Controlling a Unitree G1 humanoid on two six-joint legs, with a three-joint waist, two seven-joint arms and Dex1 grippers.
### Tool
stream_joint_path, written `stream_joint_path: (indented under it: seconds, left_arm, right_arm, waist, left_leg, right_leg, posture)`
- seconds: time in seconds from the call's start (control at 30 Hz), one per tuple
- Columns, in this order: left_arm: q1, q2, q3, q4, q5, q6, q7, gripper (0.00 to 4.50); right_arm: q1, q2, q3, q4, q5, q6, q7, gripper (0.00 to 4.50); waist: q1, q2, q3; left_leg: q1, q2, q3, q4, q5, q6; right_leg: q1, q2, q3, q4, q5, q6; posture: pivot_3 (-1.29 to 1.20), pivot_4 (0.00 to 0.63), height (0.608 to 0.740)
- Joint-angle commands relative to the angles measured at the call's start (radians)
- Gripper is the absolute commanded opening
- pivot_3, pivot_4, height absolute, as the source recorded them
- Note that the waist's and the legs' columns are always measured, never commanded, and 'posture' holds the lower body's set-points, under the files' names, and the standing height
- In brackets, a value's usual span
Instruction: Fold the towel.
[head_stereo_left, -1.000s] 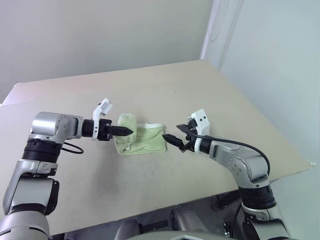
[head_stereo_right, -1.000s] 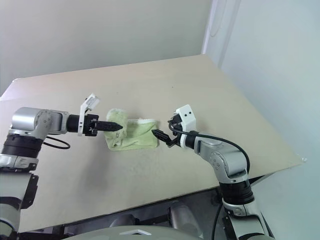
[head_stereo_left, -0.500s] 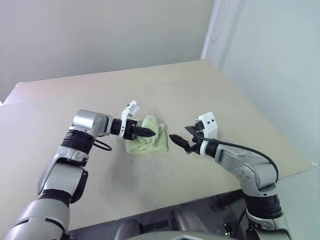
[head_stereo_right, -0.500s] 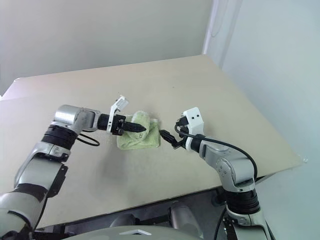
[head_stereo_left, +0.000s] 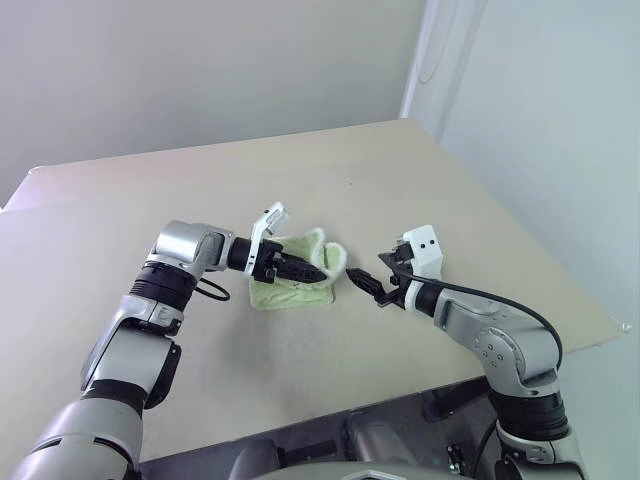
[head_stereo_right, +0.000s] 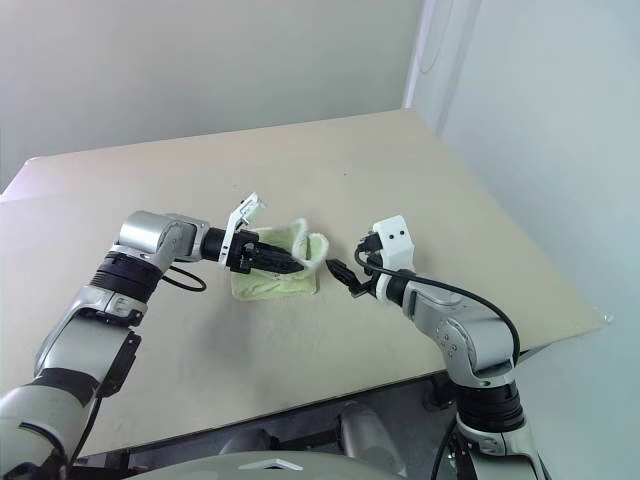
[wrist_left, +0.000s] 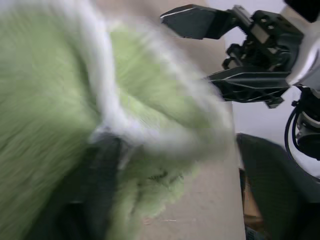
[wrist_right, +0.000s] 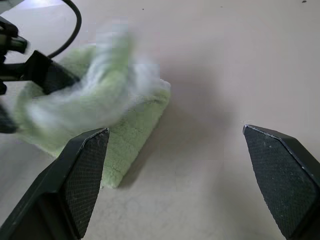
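The towel (head_stereo_left: 297, 276) lies near the middle of the beige table (head_stereo_left: 420, 190), a pale lime-green bundle partly folded, its lower layers flat on the tabletop and an upper flap with a whitish stitched edge raised and curling over toward the robot's right. The left gripper (head_stereo_left: 308, 271) reaches in from the robot's left, pointing across toward the right and a little downward, with its black fingers lying over the folded cloth under the raised flap. In the left wrist view one dark finger (wrist_left: 95, 190) sits against the green terry, the cloth draped over and around it. The left gripper is opening and letting the flap go: the fingers are parting and the flap is blurred. The right gripper (head_stereo_left: 362, 283) hovers just beside the towel's right edge, pointing toward it and clear of it. Its two fingers stand spread wide, and in the right wrist view they frame bare tabletop with the towel's near corner (wrist_right: 115, 165) just beside one fingertip (wrist_right: 85, 175). It holds nothing.
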Motion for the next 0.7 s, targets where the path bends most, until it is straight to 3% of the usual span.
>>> stream_joint_path:
  seconds: [0.03, 0.3, 0.43, 0.6, 0.7]
  left_arm:
    - [-0.033, 0.022, 0.049, -0.060, -0.025, -0.010, -0.012, 3.89]
    - [-0.085, 0.084, 0.132, -0.020, 0.014, -0.092, 0.057, 3.89]
    - [-0.048, 0.159, 0.156, 0.035, 0.095, -0.295, 0.106, 3.89]
    - [0.040, 0.175, 0.188, 0.025, 0.150, -0.547, 0.142, 3.89]
    - [0.085, 0.165, 0.177, -0.009, 0.158, -0.607, 0.114, 3.89]
  right_arm:
    - [-0.025, -0.003, -0.003, -0.006, -0.002, -0.019, 0.002, 4.50]
    - [-0.079, 0.031, -0.076, 0.010, 0.034, -0.063, -0.009, 4.50]
    - [-0.168, 0.083, -0.135, 0.028, 0.105, -0.062, -0.006, 4.50]
    - [-0.271, 0.120, -0.060, 0.104, 0.103, -0.072, 0.035, 4.50]
    - [-0.308, 0.118, 0.025, 0.184, 0.042, -0.117, 0.061, 4.50]
  waist:
    - [0.000, 0.000, 0.000]
    - [-0.001, 0.000, 0.000]
    - [-0.003, 0.001, 0.000]
    - [0.003, 0.001, 0.000]
    - [0.011, 0.001, 0.000]
  left_leg:
    - [0.000, 0.000, 0.000, 0.000, 0.000, 0.000]
    - [0.000, 0.000, 0.000, 0.000, 0.000, 0.000]
    - [0.001, 0.000, 0.000, -0.001, 0.000, 0.000]
    - [0.000, 0.001, -0.001, -0.001, 0.000, 0.000]
    - [-0.001, 0.000, 0.000, 0.000, 0.000, 0.000]
  right_leg:
    - [0.000, 0.000, 0.000, 0.000, 0.000, 0.000]
    - [0.000, 0.000, 0.000, 0.000, 0.000, 0.000]
    - [0.000, 0.000, 0.000, 0.000, 0.000, 0.001]
    - [0.000, 0.000, 0.000, 0.000, 0.000, 0.000]
    - [0.000, -0.001, 0.000, 0.000, 0.001, 0.000]
  posture:
    - [0.00, 0.000, 0.740]
    - [0.00, 0.000, 0.740]
    - [0.00, 0.000, 0.740]
    - [0.00, 0.000, 0.740]
    - [0.00, 0.000, 0.740]
